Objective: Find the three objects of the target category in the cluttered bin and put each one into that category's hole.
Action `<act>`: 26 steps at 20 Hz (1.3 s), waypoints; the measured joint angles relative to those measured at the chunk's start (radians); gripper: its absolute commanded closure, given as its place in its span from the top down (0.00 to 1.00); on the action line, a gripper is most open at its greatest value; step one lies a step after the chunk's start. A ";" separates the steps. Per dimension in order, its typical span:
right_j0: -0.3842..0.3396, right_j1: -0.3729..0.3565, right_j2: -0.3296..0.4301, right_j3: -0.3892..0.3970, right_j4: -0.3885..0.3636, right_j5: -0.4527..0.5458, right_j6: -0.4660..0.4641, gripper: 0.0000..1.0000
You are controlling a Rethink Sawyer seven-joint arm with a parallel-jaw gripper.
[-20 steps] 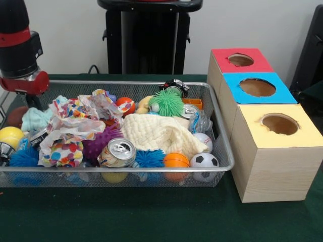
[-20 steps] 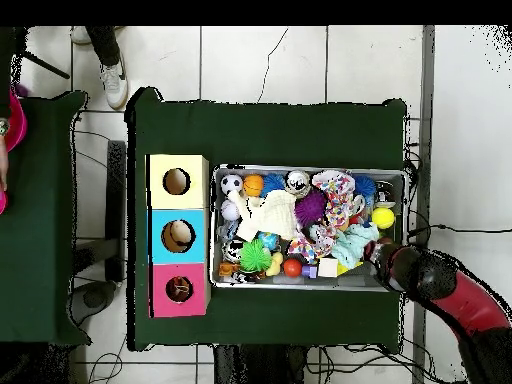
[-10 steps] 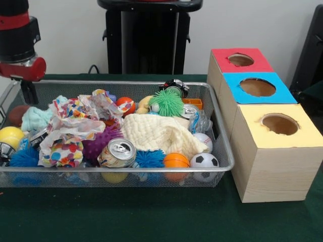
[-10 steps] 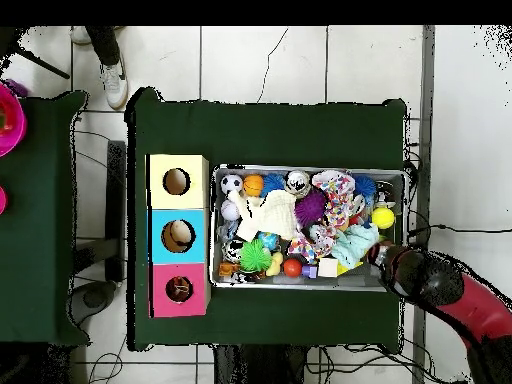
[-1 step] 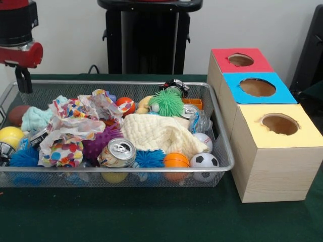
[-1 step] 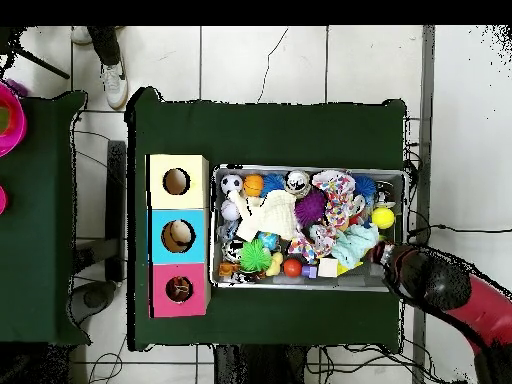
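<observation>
Here the gripper (image 5: 20, 80) hangs at the far corner of the wire bin (image 5: 224, 151), above the clutter. Only a dark stub shows beneath the red collar, so I cannot tell how wide it is or whether it carries anything.

The target category is not given, so the candidates must be judged from the pile. Balls lie along the near edge: a soccer ball (image 5: 204, 160), an orange ball (image 5: 176, 160) and a baseball (image 5: 203, 140); a yellow ball (image 5: 10, 136) sits at the opposite end. These look light, smooth and round, likely to roll, so a hold across the widest part seems best. A drink can (image 5: 117, 152) stands tilted, top up, near the front; it is thin-walled and probably dents, and its curved body offers the grip. A cream cloth (image 5: 156, 133) and crumpled patterned paper (image 5: 75, 126) are soft and cover things beneath.

The three boxes stand beside the bin: red hole (image 5: 240, 60), blue hole (image 5: 257, 86), yellow hole (image 5: 280, 123).
</observation>
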 measured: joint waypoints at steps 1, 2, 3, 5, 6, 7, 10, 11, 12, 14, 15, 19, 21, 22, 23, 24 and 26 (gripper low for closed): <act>0.000 -0.005 -0.001 0.002 0.000 0.000 0.000 0.00; -0.001 -0.009 -0.002 0.003 0.000 0.000 0.000 0.00; -0.002 -0.014 -0.002 0.004 0.000 0.003 0.000 0.00; -0.006 -0.029 -0.004 0.006 0.000 0.015 0.000 0.00; -0.007 -0.031 -0.005 0.006 0.000 0.018 0.000 0.00; -0.009 -0.034 -0.007 0.006 0.000 0.021 0.000 0.00; -0.013 -0.038 -0.017 0.006 -0.009 0.023 0.000 0.00; -0.015 -0.037 -0.020 0.007 -0.013 0.023 0.000 0.00; -0.025 -0.033 -0.025 0.007 -0.026 0.023 0.000 0.00; -0.042 -0.023 -0.028 0.007 -0.038 0.023 0.000 0.00; -0.050 -0.018 -0.028 0.007 -0.042 0.023 0.000 0.00; -0.108 0.025 -0.028 0.007 -0.071 0.023 0.000 0.00; -0.125 0.039 -0.028 0.007 -0.077 0.023 0.000 0.00; -0.145 0.057 -0.028 0.007 -0.085 0.023 0.000 0.00; -0.158 0.071 -0.028 0.007 -0.091 0.023 0.000 0.00; -0.165 0.074 -0.025 0.007 -0.090 0.023 0.000 0.00; -0.171 0.072 -0.017 0.008 -0.090 0.024 0.000 0.00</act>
